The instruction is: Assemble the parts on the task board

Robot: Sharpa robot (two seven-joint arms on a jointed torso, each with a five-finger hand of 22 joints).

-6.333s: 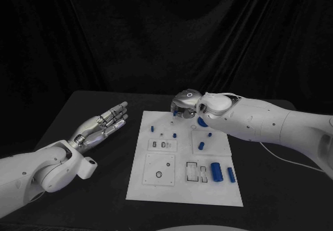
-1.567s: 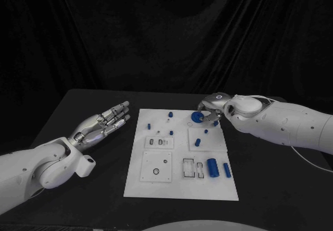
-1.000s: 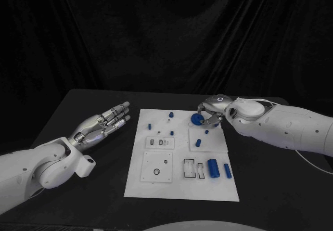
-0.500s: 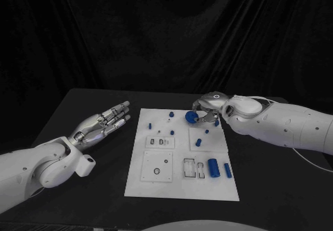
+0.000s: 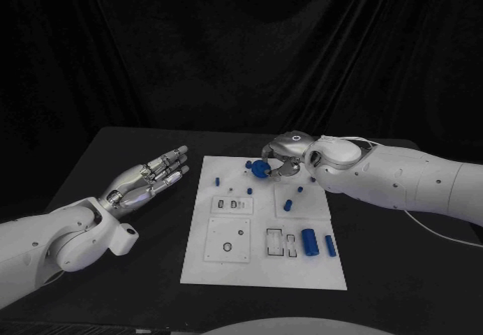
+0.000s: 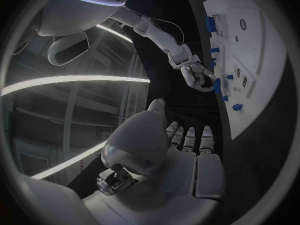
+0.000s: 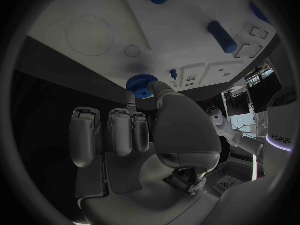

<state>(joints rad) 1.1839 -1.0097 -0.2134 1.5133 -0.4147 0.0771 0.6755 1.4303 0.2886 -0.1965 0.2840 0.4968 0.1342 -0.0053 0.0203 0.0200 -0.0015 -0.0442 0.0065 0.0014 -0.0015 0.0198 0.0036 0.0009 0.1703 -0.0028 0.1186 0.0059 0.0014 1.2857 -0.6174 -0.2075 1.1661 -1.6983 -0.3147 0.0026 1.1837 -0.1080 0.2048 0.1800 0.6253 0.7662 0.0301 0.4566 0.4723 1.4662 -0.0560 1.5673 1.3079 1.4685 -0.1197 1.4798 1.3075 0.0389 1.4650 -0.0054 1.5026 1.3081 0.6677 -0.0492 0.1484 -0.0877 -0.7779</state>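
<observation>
Your right hand (image 5: 285, 155) hangs over the far edge of the board (image 5: 264, 269), at about 12 o'clock on it. It pinches a blue gear (image 5: 261, 169) between thumb and a fingertip; in the right wrist view the gear (image 7: 142, 84) sits at the fingertips (image 7: 133, 101), toothed rim showing, with the other fingers curled beside it and above the white plate (image 7: 94, 15). The gear is lifted clear of the board.

Your left hand (image 5: 148, 179) is off the board at its 9 o'clock, well apart from it, palm facing sideways, fingers straight and side by side, holding nothing. The left wrist view shows the same flat hand (image 6: 169, 155), with the right hand (image 6: 200, 76) and its gear (image 6: 217, 85) beyond it at the board's edge.

On the board, a fat blue cylinder (image 5: 311, 243) and a thin peg (image 5: 330, 245) lie side by side near 4 o'clock. A short peg (image 5: 288, 206) lies right of centre, and small pegs stand at 11 o'clock (image 5: 218, 182) and near 12 o'clock (image 5: 248, 165).
</observation>
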